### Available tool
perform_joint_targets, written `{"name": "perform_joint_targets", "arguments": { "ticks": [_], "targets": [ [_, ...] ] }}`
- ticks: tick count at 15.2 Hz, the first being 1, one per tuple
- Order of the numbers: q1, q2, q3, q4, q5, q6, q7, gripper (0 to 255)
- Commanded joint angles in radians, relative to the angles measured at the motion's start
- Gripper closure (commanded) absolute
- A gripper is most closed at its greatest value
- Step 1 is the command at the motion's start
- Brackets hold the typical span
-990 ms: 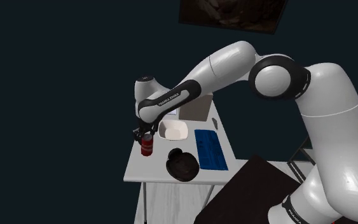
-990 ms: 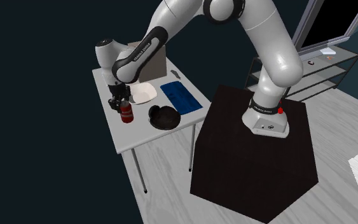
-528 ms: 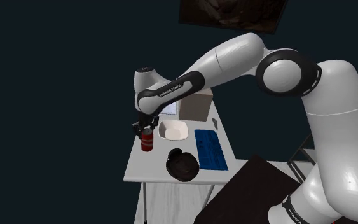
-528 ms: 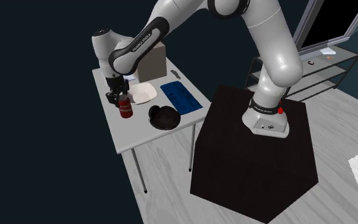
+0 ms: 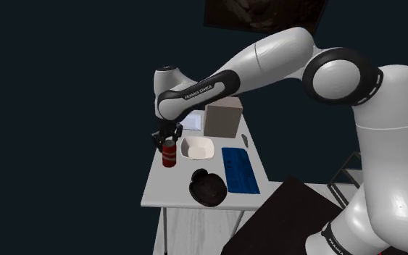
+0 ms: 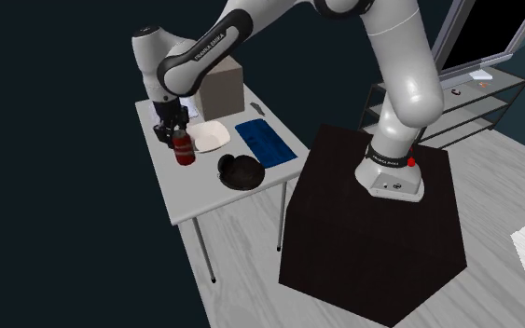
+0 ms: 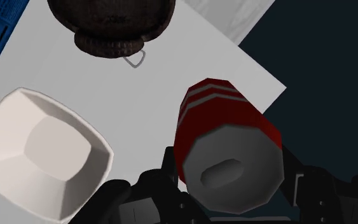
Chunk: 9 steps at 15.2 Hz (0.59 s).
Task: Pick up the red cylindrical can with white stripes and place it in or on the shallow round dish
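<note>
From where I stand, the gripper [image 5: 167, 138] hangs over the edge of the white table [image 6: 191, 199] that lies toward the shoulder view's left, with its two black fingers clamped on either side of the red can [image 6: 185, 149] near its top. The can stands upright with its long axis vertical. Its flat grey end with the small recess faces up into the hand, and the end with the pale stripes points down at the tabletop [image 7: 228, 143]. I cannot tell whether its base touches the table or hangs just clear of it. The white dish [image 5: 197, 149], shallow with rounded corners, sits just beside the can, toward the middle of the table and apart from it. A black round object [image 5: 208, 187] lies nearer the table's front edge, a blue tray [image 6: 263, 142] lies beside the dish, and a grey box [image 6: 221, 88] stands behind them. The arm reaches over from its black stand [image 6: 372, 247].
</note>
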Motion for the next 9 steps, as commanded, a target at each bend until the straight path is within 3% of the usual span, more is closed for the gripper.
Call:
{"name": "perform_joint_targets", "arguments": {
  "ticks": [1, 9],
  "targets": [
    [-0.021, -0.065, 0.004, -0.095, 0.009, 0.031, -0.012, 255],
    [-0.121, -0.351, 0.014, -0.491, 0.075, 0.149, -0.113, 255]
  ]
}}
